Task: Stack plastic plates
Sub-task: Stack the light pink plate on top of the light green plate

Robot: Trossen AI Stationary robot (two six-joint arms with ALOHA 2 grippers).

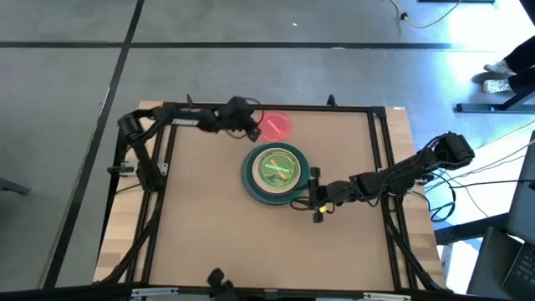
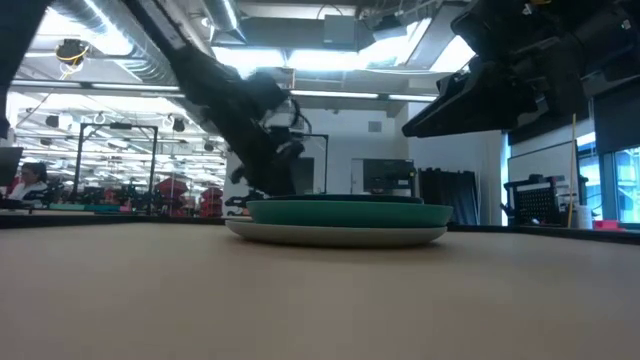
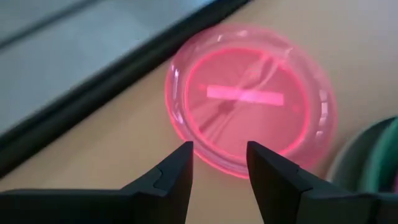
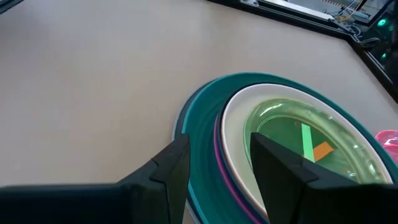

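Pink plate [image 3: 249, 106] before left end effector [image 3: 219, 163]

Stack of plates [image 1: 275, 174]: near the middle of the table [image 1: 209, 226], toward its far half.
Top of stack: a small plate [image 1: 277, 166] lies nested in the larger ones.
Lone small plate [image 1: 276, 124]: apart from the stack, just behind it, near the table's far edge.
Left gripper [image 1: 253, 130]: just left of the lone plate, fingers parted.
Right gripper [image 1: 315, 194]: at the stack's right front rim, fingers parted.
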